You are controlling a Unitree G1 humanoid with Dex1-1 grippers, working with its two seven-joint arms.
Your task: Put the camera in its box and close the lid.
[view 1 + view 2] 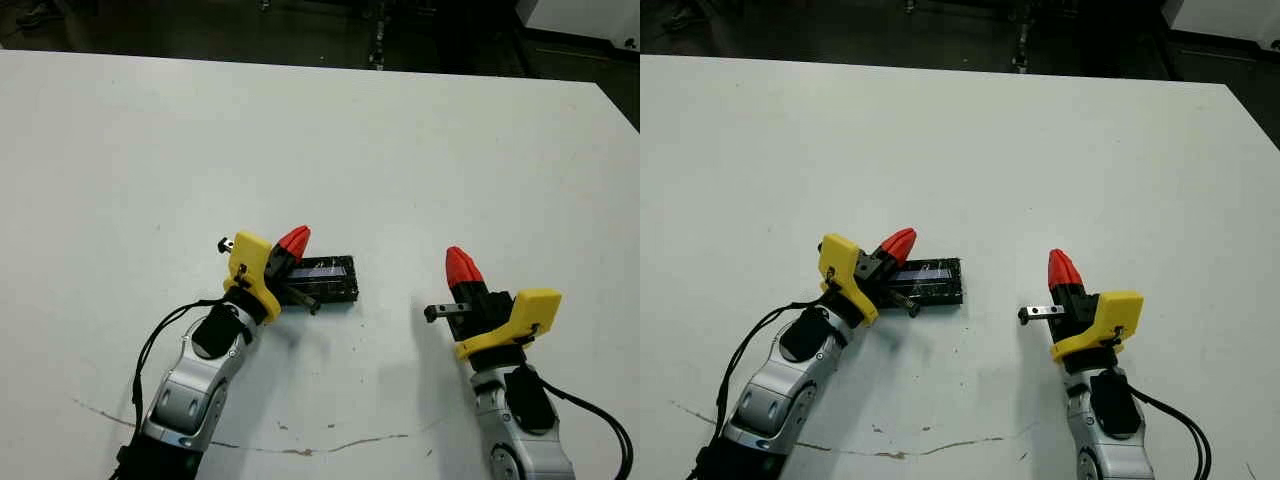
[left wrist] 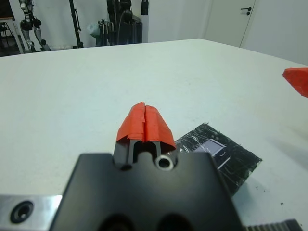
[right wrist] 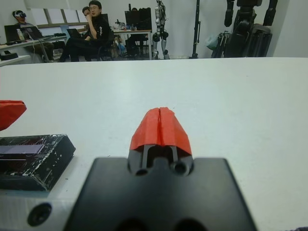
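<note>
White table (image 1: 400, 140) carries one task item: the lid (image 1: 330, 279), black, crinkly, glossy, apparently seated over the box, flat beside the left gripper (image 1: 293, 242). Both grippers pinched together and empty, right gripper (image 1: 461, 266) well apart. Lid looks light, slick, stiff; best pressed from above, or pinched across its short edges.

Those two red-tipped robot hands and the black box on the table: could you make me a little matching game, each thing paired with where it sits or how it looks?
Things:
1. left hand
2. right hand
3. black lid
4. table

Descriptions:
A. glossy, crinkly, with a pale bluish strip
B. white, with a thin dark crack-like line near the robot
C. fingers shut, right beside the lid
D. fingers shut, off to one side, clear of the lid

Pairs: 1-C, 2-D, 3-A, 4-B
</note>
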